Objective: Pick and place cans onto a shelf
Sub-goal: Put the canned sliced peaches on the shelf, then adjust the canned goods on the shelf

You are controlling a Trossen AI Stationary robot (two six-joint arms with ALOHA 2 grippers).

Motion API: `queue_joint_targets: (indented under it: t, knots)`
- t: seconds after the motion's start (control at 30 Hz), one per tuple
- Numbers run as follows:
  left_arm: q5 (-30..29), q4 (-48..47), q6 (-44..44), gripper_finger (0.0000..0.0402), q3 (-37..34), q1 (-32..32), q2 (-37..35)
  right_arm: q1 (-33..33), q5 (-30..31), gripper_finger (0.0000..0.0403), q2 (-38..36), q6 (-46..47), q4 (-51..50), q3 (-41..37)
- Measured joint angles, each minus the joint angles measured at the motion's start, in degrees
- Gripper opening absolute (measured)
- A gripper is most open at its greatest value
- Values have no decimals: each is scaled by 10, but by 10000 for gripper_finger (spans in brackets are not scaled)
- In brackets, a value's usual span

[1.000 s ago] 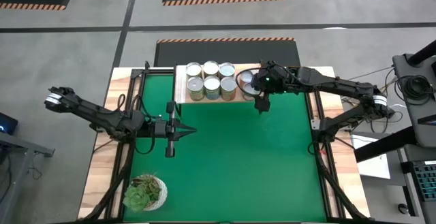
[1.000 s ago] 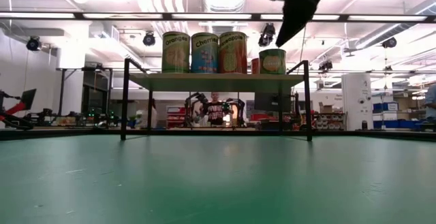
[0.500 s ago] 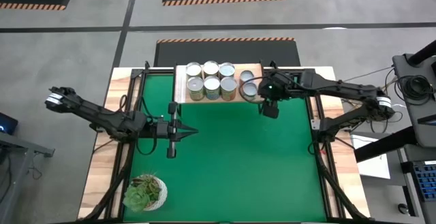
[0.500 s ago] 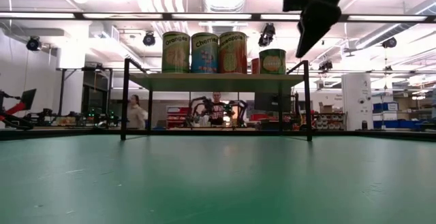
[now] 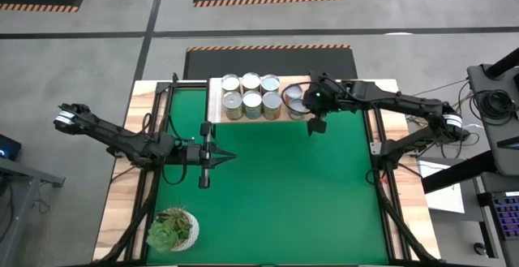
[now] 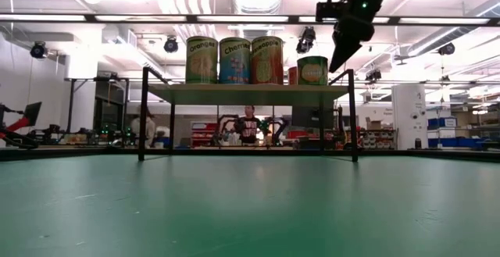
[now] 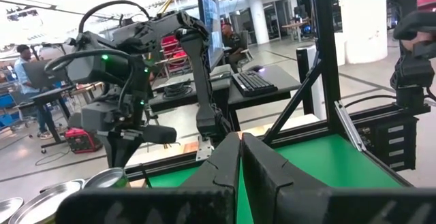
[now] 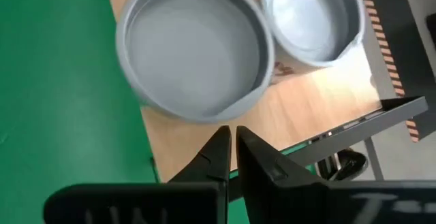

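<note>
Green- and blue-labelled cans: "Oranges", "Cherries" on shelf.

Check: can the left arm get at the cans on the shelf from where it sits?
Yes, with a short move: the left tool is mid-mat, shut, close to the shelf's front left. The mat between looks free of obstacles.

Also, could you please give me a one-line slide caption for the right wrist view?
Right gripper, fingers closed and empty, above two silver cans standing on the light-wood shelf beside the green mat.

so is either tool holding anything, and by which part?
Nothing held. Right tool is shut and empty above the cans; left tool is shut, empty.
</note>
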Motion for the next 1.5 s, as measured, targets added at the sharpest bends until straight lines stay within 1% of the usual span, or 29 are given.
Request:
queue_joint_targets:
  t: [0.33, 0.47, 0.63, 0.7, 0.73, 0.87, 0.93, 1.03, 1.17, 1.27, 1.37, 1.43, 1.5]
  knots:
    - [0, 3, 0, 0, 0, 0, 0, -2, 2, 13, 0, -21, 50, 0]
    - [0, 3, 0, 0, 0, 0, 0, -2, 53, 13, -4, -23, 47, 0]
    - [-6, 2, -27, 0, 0, 0, 0, 3, 53, 13, -32, 1, 42, 0]
    - [-49, -3, -54, 0, 0, 0, 1, 12, 39, 13, -49, 17, 52, -6]
    - [-81, -7, -69, 0, 0, 0, 2, 18, 35, 13, -60, 21, 65, -14]
    - [-203, -43, -95, 0, 2, 1, 10, 55, 27, 13, -117, 23, 168, -77]
    - [-234, -77, -95, 0, 21, 2, 14, 72, 26, 13, -146, 23, 228, -120]
    - [-236, -167, -95, 0, 88, 14, 19, 96, 26, 13, -184, 14, 320, -177]
    - [-236, -385, -108, 0, 218, 53, 42, 118, 26, 13, -216, -14, 414, -222]
    - [-233, -538, -143, 0, 309, 100, 73, 127, 26, 13, -228, -21, 437, -234]
    - [-182, -647, -174, 0, 375, 154, 114, 129, 24, 13, -233, -17, 442, -243]
    - [-146, -680, -181, 0, 402, 185, 142, 129, 24, 13, -229, -8, 442, -253]
    - [-130, -701, -180, 0, 423, 210, 166, 129, 24, 13, -222, -26, 435, -256]
